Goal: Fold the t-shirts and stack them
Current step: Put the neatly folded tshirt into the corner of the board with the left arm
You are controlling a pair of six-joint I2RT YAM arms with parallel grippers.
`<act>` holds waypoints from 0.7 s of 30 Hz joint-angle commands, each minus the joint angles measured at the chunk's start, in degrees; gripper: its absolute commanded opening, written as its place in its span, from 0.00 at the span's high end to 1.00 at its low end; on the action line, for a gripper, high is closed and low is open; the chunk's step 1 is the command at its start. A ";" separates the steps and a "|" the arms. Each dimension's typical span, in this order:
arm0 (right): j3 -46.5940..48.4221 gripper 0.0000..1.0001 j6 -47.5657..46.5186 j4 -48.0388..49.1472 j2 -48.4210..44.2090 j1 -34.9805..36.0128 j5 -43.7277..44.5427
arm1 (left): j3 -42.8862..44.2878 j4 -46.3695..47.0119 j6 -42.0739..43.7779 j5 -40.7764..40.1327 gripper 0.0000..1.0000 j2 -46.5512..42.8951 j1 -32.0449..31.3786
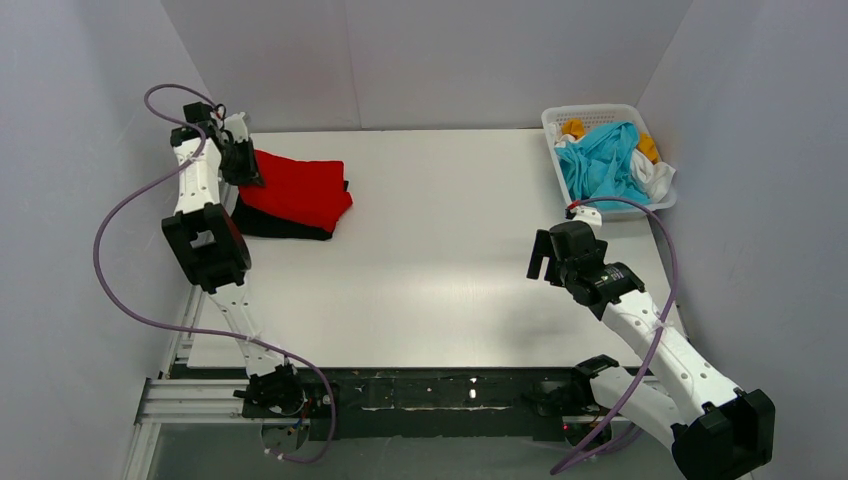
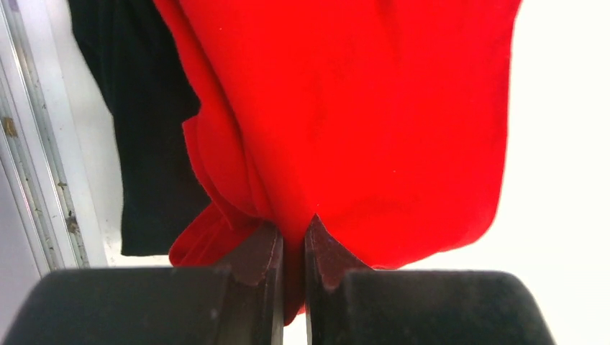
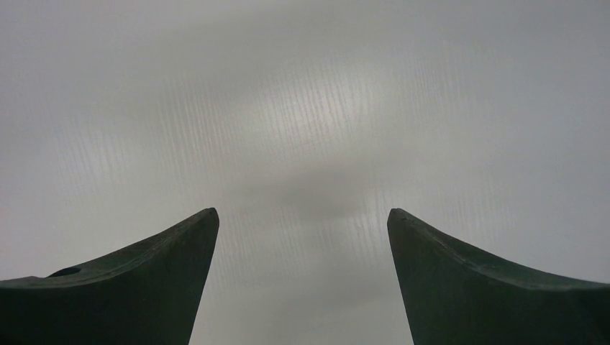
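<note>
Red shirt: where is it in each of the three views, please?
Top external: red shirt at the upper left of the table, on the black shirt.
Left wrist: it fills the centre and top, its edge pinched in the left gripper.
Right wrist: not in it.
Shared landmark: black shirt, under it in both.

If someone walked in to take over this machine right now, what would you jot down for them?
Left gripper: shut on an edge of the red t-shirt.
Right gripper: open, empty, above the bare table.
Done: red t-shirt lies folded on the black t-shirt, far left.
Left: release it, then fold and stack the cyan t-shirt, white t-shirt and orange-yellow t-shirt bunched in the basket, far right.
</note>
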 commanded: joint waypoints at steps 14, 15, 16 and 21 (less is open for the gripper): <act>6.84 0.06 2.93 -3.84 2.96 -0.19 0.26 | -5.41 6.88 -9.19 1.40 1.00 3.84 6.87; 6.90 0.06 2.74 -3.81 2.96 -0.23 0.39 | -6.15 7.22 -9.38 1.66 1.00 3.84 6.85; 6.93 0.06 2.71 -3.84 2.90 -0.19 0.54 | -6.73 7.36 -9.31 2.31 1.00 3.87 6.85; 6.61 0.06 2.59 -3.56 2.63 -0.17 0.67 | -7.62 6.14 -13.24 -0.43 0.81 4.92 6.87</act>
